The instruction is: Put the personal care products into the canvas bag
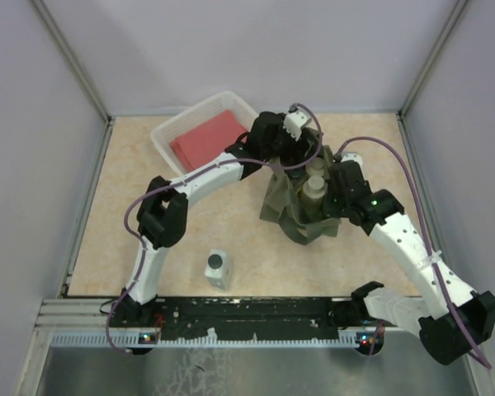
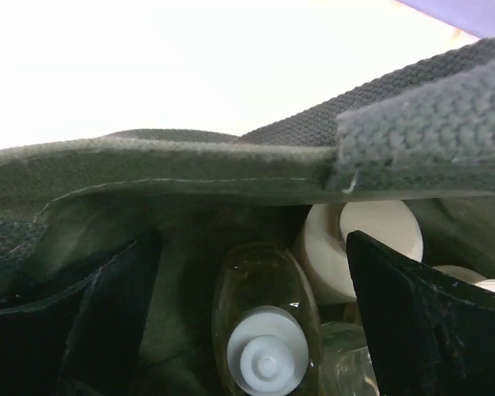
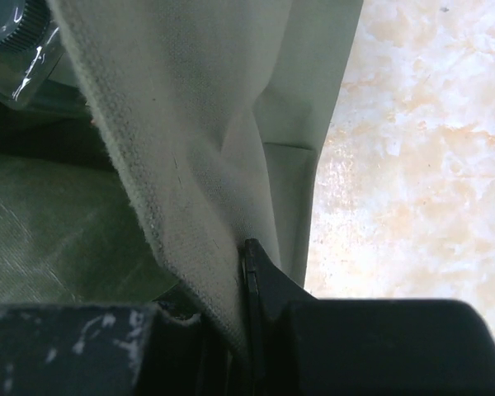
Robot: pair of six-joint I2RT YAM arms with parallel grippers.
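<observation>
Top view. Olive canvas bag (image 1: 280,202) slumped on the tan table (image 1: 107,190), right of centre, mouth upward. In that mouth, two cream bottles (image 1: 315,186) with wide round caps, touching side by side. Over the bag's far edge, the left gripper (image 1: 304,161); at its right edge, the right gripper (image 1: 338,198). Near the front of the table, a grey bottle (image 1: 218,268) with a dark cap, upright and alone, well apart from the bag. At far left, a white basket (image 1: 190,111) with a red cloth (image 1: 206,140) lying in it.

Left wrist view. Inside the bag, beneath a woven strap handle (image 2: 429,124). Dark fingers (image 2: 107,313) spread wide, nothing held. Between them an amber bottle (image 2: 264,305), white cap toward the camera; just right of it, a cream cap.

Right wrist view. Fingers (image 3: 355,346) clamped together on a fold of the bag's canvas. At top left, a dark-capped bottle (image 3: 16,41) (only a corner showing). To the right, bare table.
</observation>
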